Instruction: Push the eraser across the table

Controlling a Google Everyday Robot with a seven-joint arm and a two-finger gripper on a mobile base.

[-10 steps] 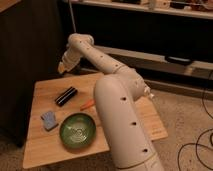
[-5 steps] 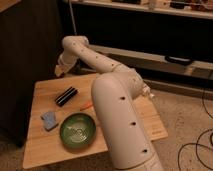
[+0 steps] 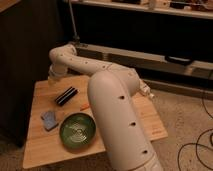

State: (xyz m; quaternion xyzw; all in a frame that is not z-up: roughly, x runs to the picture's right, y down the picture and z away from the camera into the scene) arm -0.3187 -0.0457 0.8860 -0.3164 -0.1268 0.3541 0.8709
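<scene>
Bamboo-coloured table [image 3: 40, 145] carries four items. Green bowl [image 3: 77, 131] sits near the front edge; inside it I see only its own concentric rings. Blue-grey pad [image 3: 49, 119] lies just left of the bowl, apart from it. Eraser [image 3: 66, 95] lies diagonally on the left-centre of the top, behind pad and bowl. Orange stick [image 3: 84, 106] is partly hidden by the white arm [image 3: 115, 100]. Gripper [image 3: 54, 75] hangs over the far left edge, beyond the eraser and apart from it; open or closed, I cannot tell
</scene>
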